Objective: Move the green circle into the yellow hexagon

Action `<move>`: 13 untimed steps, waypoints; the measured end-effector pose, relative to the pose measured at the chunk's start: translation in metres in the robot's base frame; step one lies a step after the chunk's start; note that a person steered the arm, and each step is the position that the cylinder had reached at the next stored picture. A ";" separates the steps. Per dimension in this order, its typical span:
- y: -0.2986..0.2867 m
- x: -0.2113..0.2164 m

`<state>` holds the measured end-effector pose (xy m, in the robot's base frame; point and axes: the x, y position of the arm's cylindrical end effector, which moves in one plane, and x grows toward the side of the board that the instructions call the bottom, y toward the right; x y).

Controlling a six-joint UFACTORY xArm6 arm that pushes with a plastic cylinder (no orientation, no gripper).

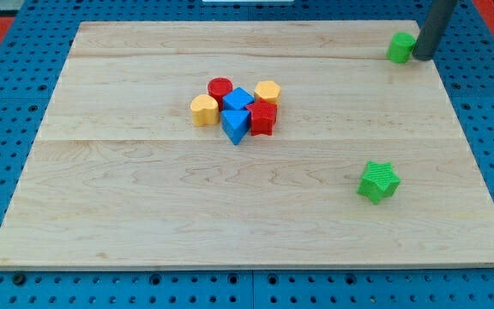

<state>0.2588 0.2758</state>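
Observation:
The green circle sits near the board's top right corner. My tip rests just to its right, touching or nearly touching it. The yellow hexagon is at the upper right of a tight cluster of blocks near the board's middle, far to the left of the green circle.
The cluster also holds a red circle, a blue cube, a yellow rounded block, a red block and a blue triangle-like block. A green star lies at the lower right. The wooden board sits on a blue pegboard.

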 end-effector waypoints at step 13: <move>-0.265 0.053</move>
